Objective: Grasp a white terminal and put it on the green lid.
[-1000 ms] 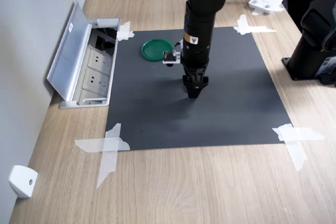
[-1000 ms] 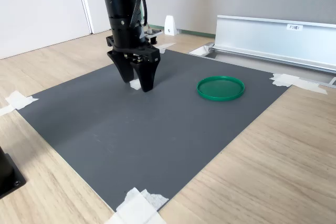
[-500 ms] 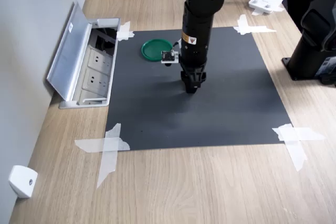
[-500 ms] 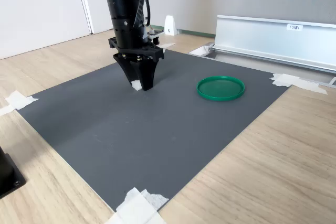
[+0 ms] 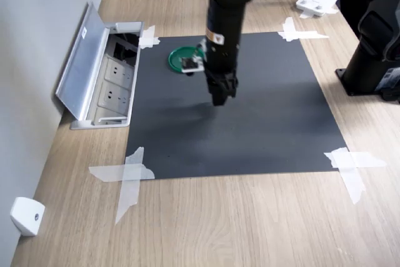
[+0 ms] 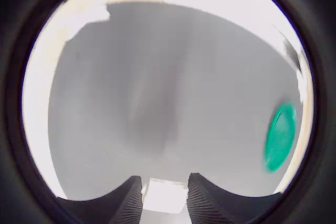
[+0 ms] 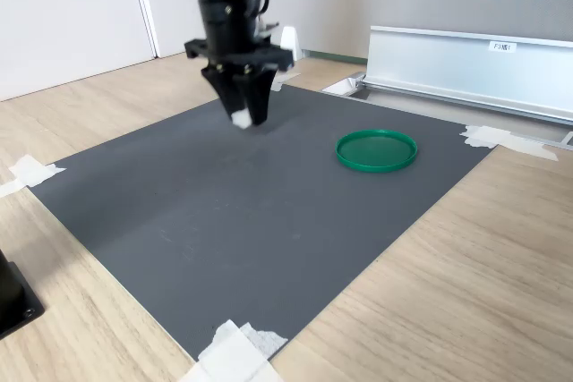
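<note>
White terminal (image 6: pixel 165 196) between fingers (image 6: pixel 209 199)

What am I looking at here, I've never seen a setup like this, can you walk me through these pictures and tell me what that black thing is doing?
The black thing is a robot arm, and at its tip is a gripper, a two-fingered clamp. Two pictures come from cameras standing off the arm: the first exterior view looks down from above, the second exterior view looks across from low at the side. The round picture is the wrist view, taken by a camera on the arm itself looking past its own fingers.

A dark mat is taped to a wooden table. On it lies the green lid, a flat round disc. Along one edge of the table an open metal flap shows power sockets.

The gripper is clamped on the white terminal, a tiny white block, and holds it above the mat, off to one side of the lid.
</note>
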### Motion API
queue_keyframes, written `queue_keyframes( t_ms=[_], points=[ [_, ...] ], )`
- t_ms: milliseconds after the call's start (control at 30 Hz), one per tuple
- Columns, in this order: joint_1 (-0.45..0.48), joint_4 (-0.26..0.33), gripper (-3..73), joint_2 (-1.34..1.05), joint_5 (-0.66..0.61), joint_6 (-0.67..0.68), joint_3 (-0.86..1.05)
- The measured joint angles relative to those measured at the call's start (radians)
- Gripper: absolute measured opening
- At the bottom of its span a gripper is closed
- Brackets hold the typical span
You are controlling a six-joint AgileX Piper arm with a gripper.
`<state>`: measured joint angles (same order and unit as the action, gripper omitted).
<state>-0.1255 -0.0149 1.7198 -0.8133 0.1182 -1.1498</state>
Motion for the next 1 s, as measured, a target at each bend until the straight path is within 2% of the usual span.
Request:
queue_keyframes(
  t_ms=[167,333,467,633,1000],
  points=[
    [0.122,0.004,32.3,0.0,-0.034,0.285,-0.079],
    [0.26,-0.018,32.3,0.003,-0.04,0.455,-0.118],
    [0.344,-0.059,32.3,0.037,-0.039,0.522,-0.128],
    [0.384,-0.1,32.3,0.099,-0.035,0.578,-0.128],
    [0.384,-0.052,32.3,0.16,0.082,0.616,-0.128]
  ],
)
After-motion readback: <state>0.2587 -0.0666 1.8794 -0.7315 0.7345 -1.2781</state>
